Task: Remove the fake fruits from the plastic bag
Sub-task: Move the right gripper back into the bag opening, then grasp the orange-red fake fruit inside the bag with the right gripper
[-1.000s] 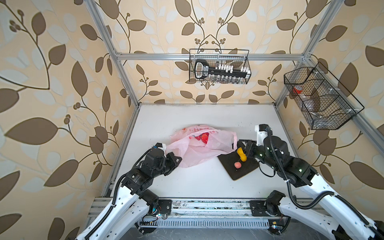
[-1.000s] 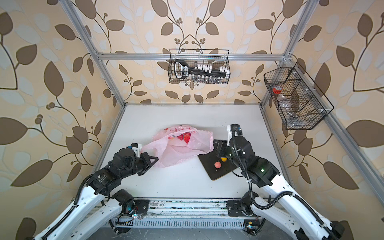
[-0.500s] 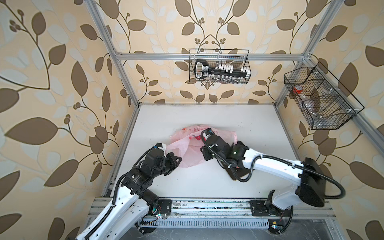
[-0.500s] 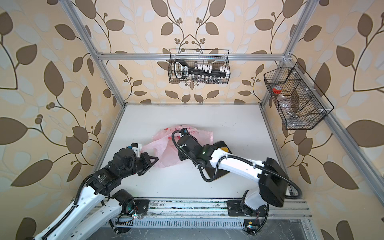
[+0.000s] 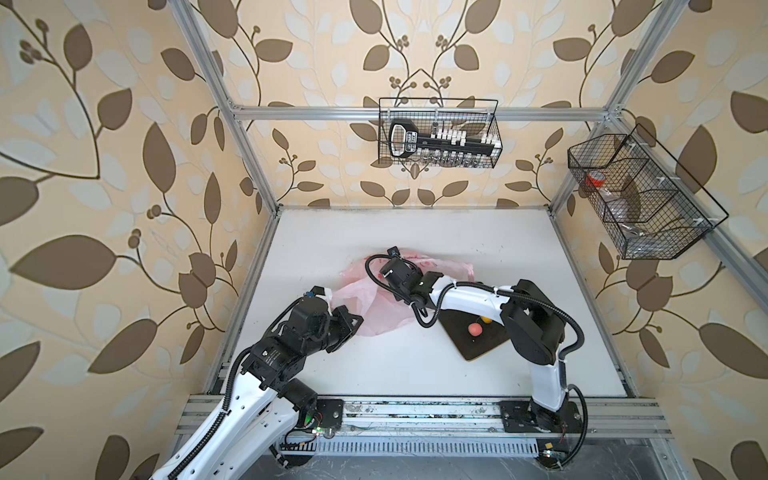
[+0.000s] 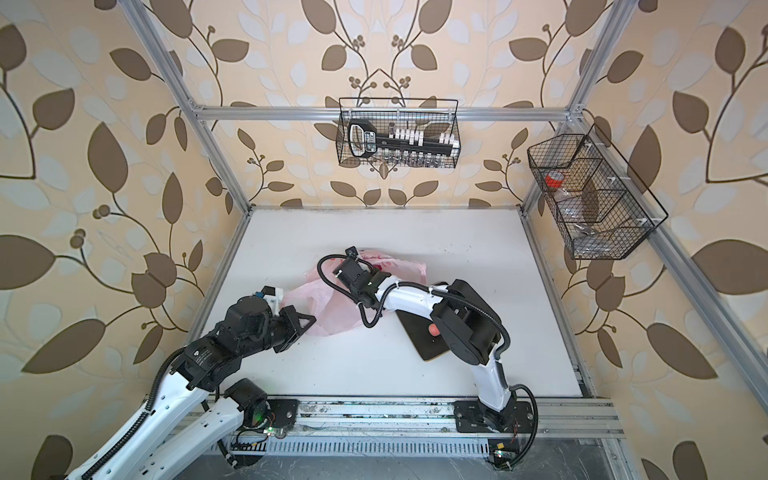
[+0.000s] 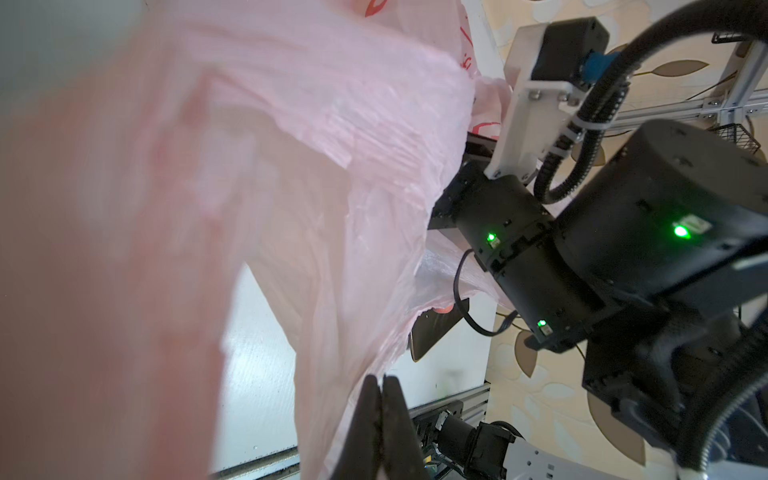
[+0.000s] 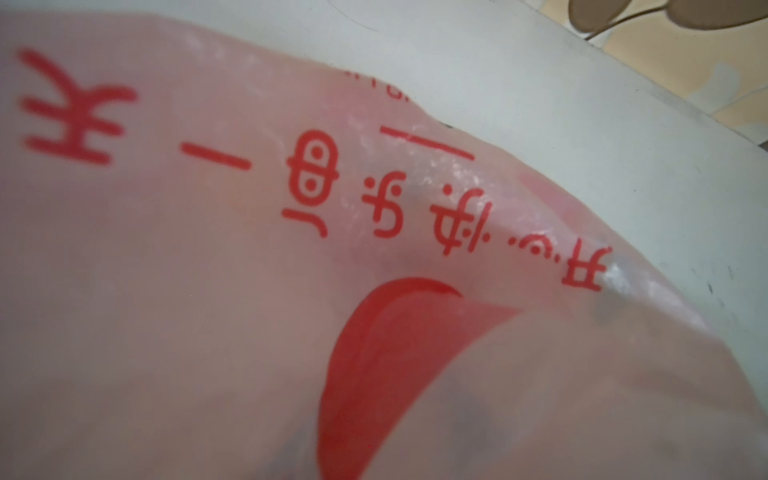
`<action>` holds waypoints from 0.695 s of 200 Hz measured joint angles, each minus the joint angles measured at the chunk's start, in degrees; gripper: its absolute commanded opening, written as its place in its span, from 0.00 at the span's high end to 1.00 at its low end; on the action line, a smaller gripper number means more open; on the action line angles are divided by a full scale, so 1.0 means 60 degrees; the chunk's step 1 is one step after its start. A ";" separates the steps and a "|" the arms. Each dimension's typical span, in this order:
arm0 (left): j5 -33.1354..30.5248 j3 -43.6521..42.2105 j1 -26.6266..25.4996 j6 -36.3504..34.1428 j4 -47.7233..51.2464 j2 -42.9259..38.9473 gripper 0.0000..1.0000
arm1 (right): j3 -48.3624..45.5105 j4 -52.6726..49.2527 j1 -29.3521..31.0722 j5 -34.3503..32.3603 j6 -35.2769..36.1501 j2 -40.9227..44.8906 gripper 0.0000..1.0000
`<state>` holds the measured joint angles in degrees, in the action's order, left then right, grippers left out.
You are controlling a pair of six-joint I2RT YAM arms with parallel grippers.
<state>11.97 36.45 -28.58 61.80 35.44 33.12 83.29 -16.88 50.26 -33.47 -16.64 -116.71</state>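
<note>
The white table (image 5: 415, 232) bears the pink plastic bag (image 5: 376, 311); beside it, a dark tray (image 5: 478, 348).

Plastic bag: one pink plastic bag (image 5: 388, 303) with red print.
Fruits out of the bag: two on the tray, one pinkish-orange round fruit (image 5: 475, 329) and one yellow-orange fruit (image 5: 485, 320), partly hidden by the arm.
Fruits in the bag: cannot be counted; film and arm cover them.
Tray: one dark tray (image 5: 478, 351).
Wire baskets: two, a back basket (image 5: 438, 162) and a side basket (image 5: 665, 232).
Basket contents: one black-and-white tool rack (image 5: 440, 141); one red-capped item (image 5: 597, 179).
Robot arms: two, left arm (image 5: 286, 353) and right arm (image 5: 469, 297).
Pincers: one in sight, the left pincer (image 7: 380, 411); the right pincer is hidden by the bag.
Surface: one white surface (image 5: 374, 232).
</note>
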 measured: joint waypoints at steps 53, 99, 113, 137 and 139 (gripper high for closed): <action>0.0000 0.0204 0.0000 -0.0022 0.0120 0.0000 1.00 | 0.0630 -0.0007 -0.0401 -0.0025 0.0535 -0.0699 0.45; 0.0000 0.0215 0.0000 -0.0025 0.0131 0.0007 1.00 | 0.0998 -0.0182 -0.0525 0.0499 0.0685 -0.1308 0.43; 0.0000 0.0219 0.0000 -0.0025 0.0131 0.0022 1.00 | 0.1173 -0.0291 -0.0525 0.0703 0.0739 -0.1508 0.43; 0.0000 0.0219 0.0000 -0.0029 0.0131 0.0109 1.00 | 0.1402 -0.0466 -0.0525 0.1188 0.0885 -0.1756 0.42; 0.0000 0.0219 0.0000 -0.0025 0.0131 0.0117 1.00 | 0.1413 -0.0488 -0.0525 0.1257 0.0900 -0.1770 0.42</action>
<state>11.97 37.76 -28.58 61.65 36.23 33.82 91.77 -19.81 47.11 -25.93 -11.25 -127.33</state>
